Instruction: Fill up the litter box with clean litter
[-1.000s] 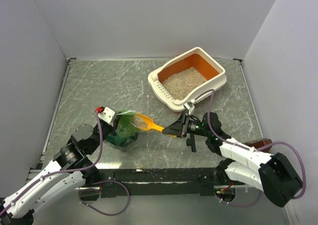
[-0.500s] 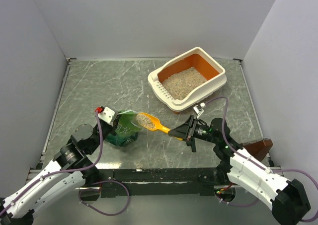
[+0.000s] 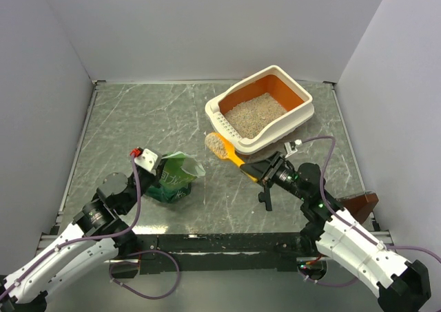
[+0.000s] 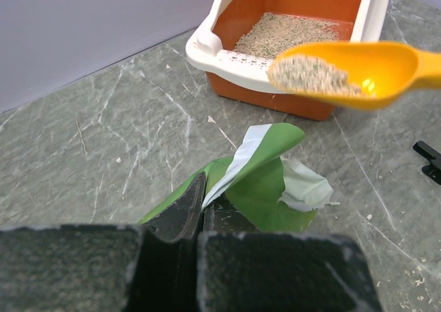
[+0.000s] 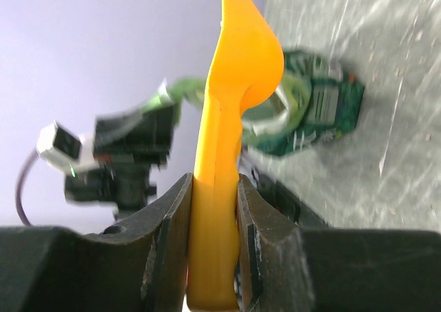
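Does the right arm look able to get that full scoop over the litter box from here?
Probably yes: the right gripper clamps the scoop by its handle, the loaded bowl hangs just beside the litter box rim, and nothing stands between them.

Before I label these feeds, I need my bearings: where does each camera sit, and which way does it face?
Top external: fixed high behind the robot, looking down on the table, litter box and both arms.
Left wrist: low on the left arm, facing the litter box past the green bag pinched in the left jaws.
Right wrist: on the right arm, sighting along the scoop clamped in the right jaws, toward the bag and left arm.
Shared: scoop and bag appear in all three.
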`<state>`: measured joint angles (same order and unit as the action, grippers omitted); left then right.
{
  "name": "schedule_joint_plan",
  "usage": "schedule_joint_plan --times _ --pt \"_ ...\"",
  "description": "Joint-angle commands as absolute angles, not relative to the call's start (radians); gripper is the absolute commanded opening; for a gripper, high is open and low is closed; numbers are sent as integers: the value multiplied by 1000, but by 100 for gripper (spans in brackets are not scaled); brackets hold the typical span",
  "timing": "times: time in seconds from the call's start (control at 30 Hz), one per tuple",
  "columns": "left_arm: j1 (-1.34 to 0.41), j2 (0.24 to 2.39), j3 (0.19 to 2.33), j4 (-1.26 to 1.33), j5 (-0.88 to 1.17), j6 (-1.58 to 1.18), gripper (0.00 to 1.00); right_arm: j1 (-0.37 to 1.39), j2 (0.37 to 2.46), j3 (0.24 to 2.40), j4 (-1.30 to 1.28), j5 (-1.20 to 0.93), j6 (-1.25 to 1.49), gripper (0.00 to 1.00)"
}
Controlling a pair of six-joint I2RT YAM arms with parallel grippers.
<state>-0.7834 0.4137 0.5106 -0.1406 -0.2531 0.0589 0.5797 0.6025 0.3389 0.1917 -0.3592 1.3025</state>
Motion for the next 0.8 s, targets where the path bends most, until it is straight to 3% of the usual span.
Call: schedule_joint_plan --times 0.0,0.47,0.77 --pt "-787 399 529 -48 -244 43 1 578 591 423 252 -177 1354 0" --pt "-810 377 528 -48 -242 40 1 577 862 547 356 305 1179 0" --pt "-819 356 531 -51 -259 40 1 558 1113 918 -108 465 847 0"
